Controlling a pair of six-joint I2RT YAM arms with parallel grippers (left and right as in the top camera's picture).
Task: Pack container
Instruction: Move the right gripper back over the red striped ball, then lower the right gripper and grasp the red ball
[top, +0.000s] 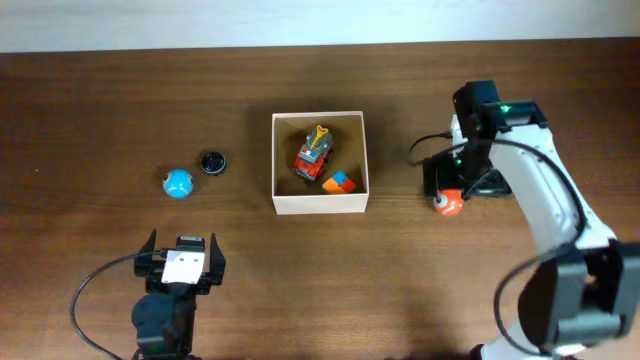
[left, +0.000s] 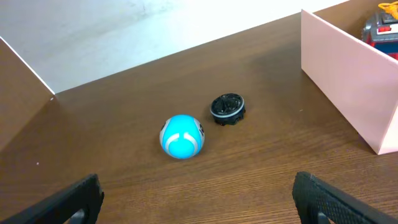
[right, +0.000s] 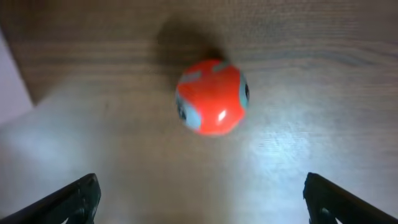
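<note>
Robotics lab (arms (top: 545, 190) at wooden table (top: 90, 110))

The left arm (top: 160, 320) sits low and points straight ahead. The left gripper (top: 182, 240) has its two fingers spread wide apart. The right arm (top: 545, 195) bends over, and the right gripper (right: 202, 202) points down, fingers wide apart too.

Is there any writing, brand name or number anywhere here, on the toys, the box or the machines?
No text can be read in any view.
container: plain walls, no print.
toy truck: too small to tell if it bears lettering.
blue ball: white curved stripes, no letters.
red ball: grey patches, blurred, no letters made out.
black round piece: no marking legible.
</note>
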